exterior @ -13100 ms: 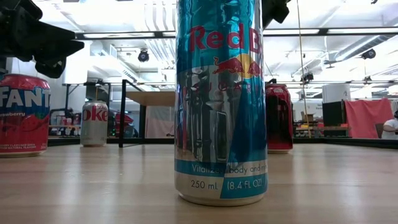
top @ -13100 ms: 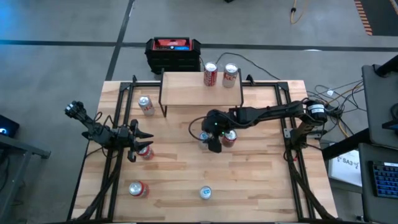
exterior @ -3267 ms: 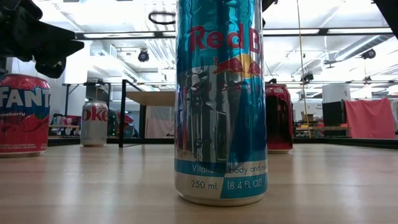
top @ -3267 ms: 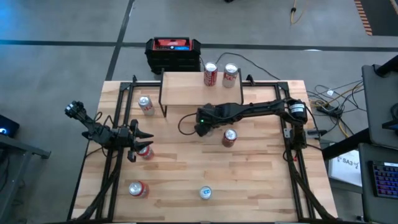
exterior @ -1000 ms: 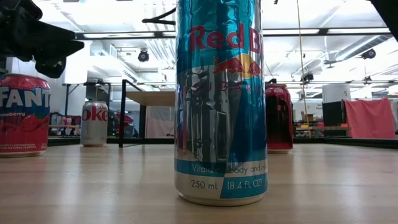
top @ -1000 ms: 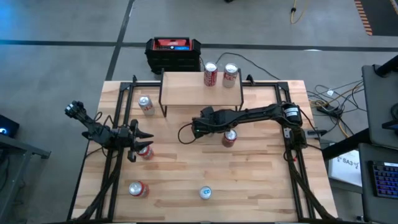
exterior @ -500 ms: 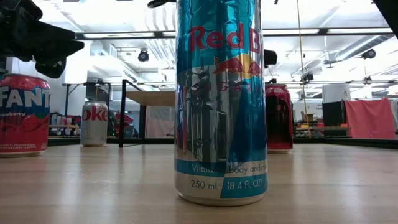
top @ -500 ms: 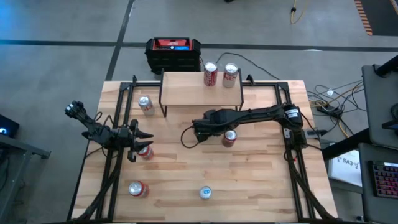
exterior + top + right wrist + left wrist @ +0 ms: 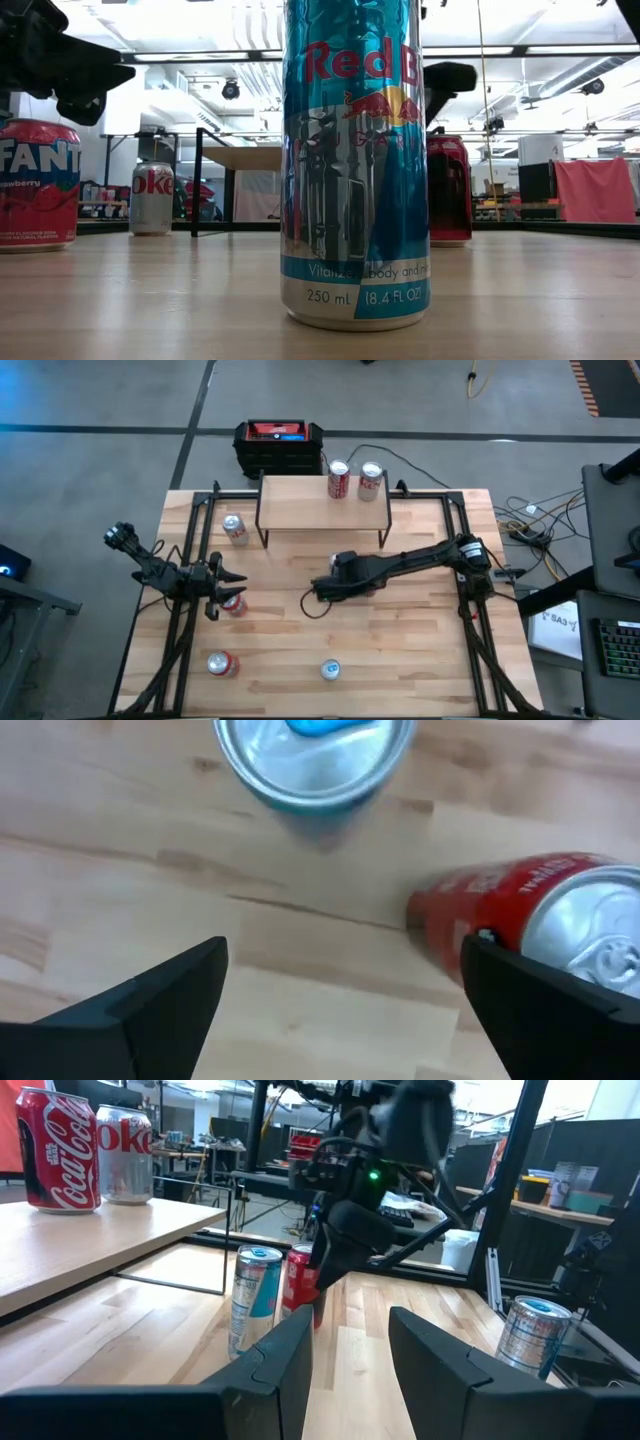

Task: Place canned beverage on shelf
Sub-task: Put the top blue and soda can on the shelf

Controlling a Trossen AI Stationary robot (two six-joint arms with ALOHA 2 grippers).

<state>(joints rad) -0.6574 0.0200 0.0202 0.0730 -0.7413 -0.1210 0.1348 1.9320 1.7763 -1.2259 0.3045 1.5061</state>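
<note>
Cans were the business at hand, and two of them [image 9: 354, 480] already stood upright on the shelf [image 9: 322, 502] at the far edge of the desk [image 9: 400, 650]. More waited on the desk: one beside the shelf's left legs [image 9: 234, 528], one at the left gripper [image 9: 215, 593], two near the front edge, and a blue-topped can [image 9: 314, 760] with a red can [image 9: 545, 935] near the middle. The job looked partly done, with most cans yet to go up.

The right gripper [image 9: 345, 990] hovered over that middle pair, its jaws wide apart and holding nothing, so the next can was judged not yet taken. The left gripper sat at the desk's left side, jaws parted, empty.

The desk was pale wooden planking in a black frame on a grey floor. A black-and-red box [image 9: 280, 445] stood behind it, cables trailing right.
</note>
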